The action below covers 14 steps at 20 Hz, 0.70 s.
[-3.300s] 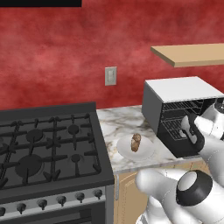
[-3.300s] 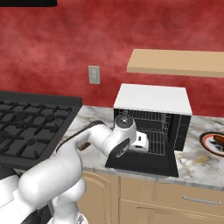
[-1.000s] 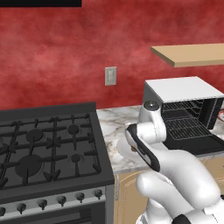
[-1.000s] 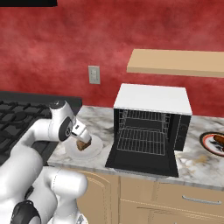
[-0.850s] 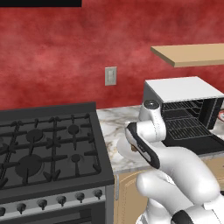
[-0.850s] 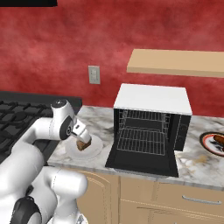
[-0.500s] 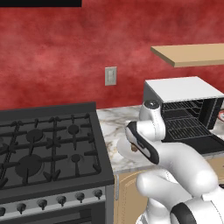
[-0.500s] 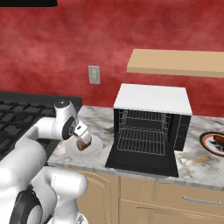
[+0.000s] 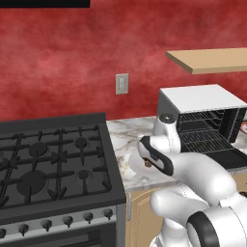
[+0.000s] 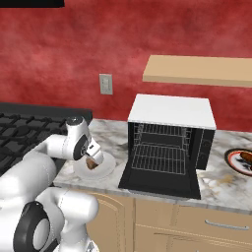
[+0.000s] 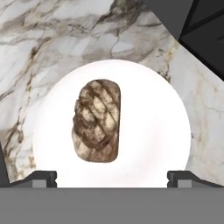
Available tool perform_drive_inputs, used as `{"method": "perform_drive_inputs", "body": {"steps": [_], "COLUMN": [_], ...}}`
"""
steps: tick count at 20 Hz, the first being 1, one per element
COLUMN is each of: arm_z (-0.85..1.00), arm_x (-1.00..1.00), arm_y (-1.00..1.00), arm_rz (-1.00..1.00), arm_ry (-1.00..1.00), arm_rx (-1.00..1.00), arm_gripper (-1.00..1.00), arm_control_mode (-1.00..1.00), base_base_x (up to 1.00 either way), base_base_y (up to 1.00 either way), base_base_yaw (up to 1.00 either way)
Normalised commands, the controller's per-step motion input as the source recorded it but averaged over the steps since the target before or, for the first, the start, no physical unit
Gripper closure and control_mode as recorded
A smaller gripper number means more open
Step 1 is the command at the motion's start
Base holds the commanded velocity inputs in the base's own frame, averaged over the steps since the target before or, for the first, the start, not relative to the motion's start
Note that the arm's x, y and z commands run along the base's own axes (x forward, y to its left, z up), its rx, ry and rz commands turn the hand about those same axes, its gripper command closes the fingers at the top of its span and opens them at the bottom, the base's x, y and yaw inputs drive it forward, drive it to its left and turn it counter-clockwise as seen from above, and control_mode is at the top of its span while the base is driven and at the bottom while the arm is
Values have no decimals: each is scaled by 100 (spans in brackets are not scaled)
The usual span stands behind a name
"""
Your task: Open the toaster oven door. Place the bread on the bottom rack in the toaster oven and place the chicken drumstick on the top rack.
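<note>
The toaster oven point(image 10: 170, 118) stands on the marble counter, and its door point(image 10: 160, 181) lies folded down flat, baring the wire racks point(image 10: 160, 147). The brown bread point(image 11: 97, 126) rests on a round white plate point(image 11: 153, 131) left of the oven; from the right base view the bread point(image 10: 92, 164) peeks out under my hand. My gripper point(image 11: 112, 177) hovers straight above the plate, open, fingertips point(image 11: 41, 177) wide apart on either side of the plate's near rim, nothing between them. The chicken drumstick point(image 10: 244, 157) lies on a dark-rimmed plate at the far right.
A big black gas stove point(image 9: 48, 164) sits just left of the white plate point(image 10: 101, 172). A wooden shelf point(image 10: 197, 69) hangs above the oven. A wall outlet point(image 10: 106, 83) is on the red wall. My arm point(image 9: 193, 166) crosses in front of the oven's left side.
The arm swung from the open oven door leftward to above the plate. Over the last second the hand only settled slightly lower; the bread and the door stayed put.
</note>
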Motion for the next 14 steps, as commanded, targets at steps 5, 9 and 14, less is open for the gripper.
{"method": "perform_drive_inputs", "body": {"steps": [5,9,14], "arm_z": [-14,-11,-20], "arm_x": [20,9,11], "arm_y": [6,1,3], "arm_rz": [0,0,0], "arm_ry": [0,0,0], "arm_rx": [0,0,0], "arm_gripper": [-100,-100,-100], "arm_control_mode": [-100,-100,-100], "base_base_x": [0,0,0], "base_base_y": [0,0,0], "base_base_yaw": [0,0,0]}}
